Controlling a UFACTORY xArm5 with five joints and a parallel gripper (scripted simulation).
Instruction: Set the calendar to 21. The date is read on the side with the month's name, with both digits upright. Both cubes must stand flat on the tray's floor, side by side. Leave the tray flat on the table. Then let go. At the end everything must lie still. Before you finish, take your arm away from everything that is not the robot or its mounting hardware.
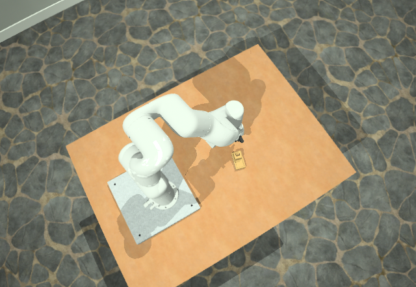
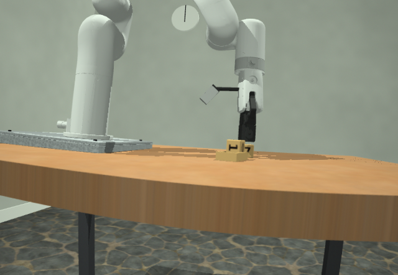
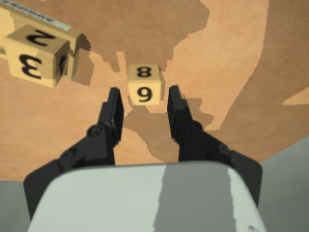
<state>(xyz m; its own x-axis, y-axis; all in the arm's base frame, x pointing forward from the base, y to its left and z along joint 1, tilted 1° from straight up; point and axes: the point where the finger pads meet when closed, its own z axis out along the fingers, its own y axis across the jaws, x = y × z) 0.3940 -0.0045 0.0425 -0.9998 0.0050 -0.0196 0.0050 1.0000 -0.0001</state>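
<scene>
My gripper (image 1: 240, 139) (image 2: 247, 140) (image 3: 145, 98) is partly open and empty, just above a loose tan cube. That cube (image 2: 249, 150) (image 3: 144, 86) lies on the table beside the tray; its top shows 9 or 6, its camera-facing side 8, another side 7. It is hidden in the top view. The tray (image 1: 240, 166) (image 2: 229, 157) (image 3: 75, 55) stands flat, with AUGUST on one long side. A second cube (image 1: 237, 154) (image 2: 234, 145) (image 3: 30, 64) sits in its end nearer my gripper, with 3 on top, 2 towards the month side and a sideways 1 towards the tray's empty half.
The tray's other half is empty in the top view. The arm's base plate (image 1: 154, 223) (image 2: 41, 141) stands at the left on the wooden table (image 1: 285, 176) (image 2: 160, 172). The tray stands close to one side of my fingers.
</scene>
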